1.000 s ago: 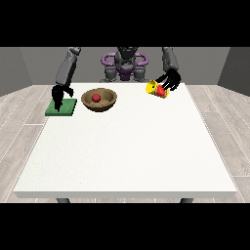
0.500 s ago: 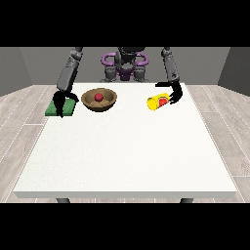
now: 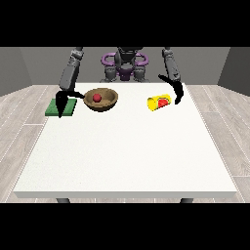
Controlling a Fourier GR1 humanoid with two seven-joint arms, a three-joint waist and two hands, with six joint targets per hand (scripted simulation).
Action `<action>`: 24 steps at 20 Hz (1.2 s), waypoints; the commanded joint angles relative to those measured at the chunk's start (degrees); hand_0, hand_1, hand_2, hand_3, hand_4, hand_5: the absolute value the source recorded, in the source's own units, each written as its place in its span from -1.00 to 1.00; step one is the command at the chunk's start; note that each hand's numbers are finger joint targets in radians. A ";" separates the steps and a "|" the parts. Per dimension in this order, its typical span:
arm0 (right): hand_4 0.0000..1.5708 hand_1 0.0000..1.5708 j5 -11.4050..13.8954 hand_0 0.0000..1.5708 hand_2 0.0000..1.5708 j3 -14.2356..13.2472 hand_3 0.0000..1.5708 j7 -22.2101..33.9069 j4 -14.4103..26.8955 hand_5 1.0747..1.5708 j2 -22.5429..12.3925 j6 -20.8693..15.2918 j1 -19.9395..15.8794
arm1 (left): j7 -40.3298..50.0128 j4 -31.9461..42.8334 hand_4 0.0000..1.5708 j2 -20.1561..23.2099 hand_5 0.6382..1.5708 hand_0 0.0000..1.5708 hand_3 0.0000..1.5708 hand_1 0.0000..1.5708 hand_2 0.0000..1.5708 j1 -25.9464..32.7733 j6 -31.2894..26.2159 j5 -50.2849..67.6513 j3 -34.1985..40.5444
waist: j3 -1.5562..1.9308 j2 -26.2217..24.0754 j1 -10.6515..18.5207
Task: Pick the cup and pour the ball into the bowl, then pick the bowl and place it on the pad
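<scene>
In the upper middle of the frame, a red ball (image 3: pixel 97 97) is lying inside the brown bowl (image 3: pixel 108 102), so the pouring step is judged to be done. The yellow cup (image 3: pixel 159 102) is lying on its side on the white table (image 3: pixel 127 151), to the right of the bowl and well apart from it, with its open mouth turned away from the hand at the view's right (image 3: pixel 177 93). That hand is hanging just beside the cup's right end; its fingers are pointing downward in a relaxed curve and nothing is being grasped by them. Whether the cup is being touched cannot be told.

At the upper left, the green pad (image 3: pixel 62 107) is lying near the table's edge, just left of the bowl. The hand at the view's left (image 3: pixel 62 100) is hanging over the pad with fingers extended downward and the thumb spread toward the bowl, and nothing is being held by it.

What is left is judged to be lifting the bowl onto the pad. Several risks are being carried here: the bowl may be tipped if it is taken by one rim only, and the ball may be rolled out; the pad may be pushed aside by the fingers hanging over it; the lying cup may be nudged and sent rolling by the nearby hand.
</scene>
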 commanded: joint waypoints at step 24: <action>-1.00 -1.00 0.64 -1.00 -1.00 5.70 -1.00 5.94 9.81 0.99 14.32 -8.94 -3.64 | 6.27 -3.36 -1.00 3.86 -0.88 -1.00 -1.00 -1.00 -1.00 7.17 -5.11 3.84 0.99 | 1.44 -11.16 -2.54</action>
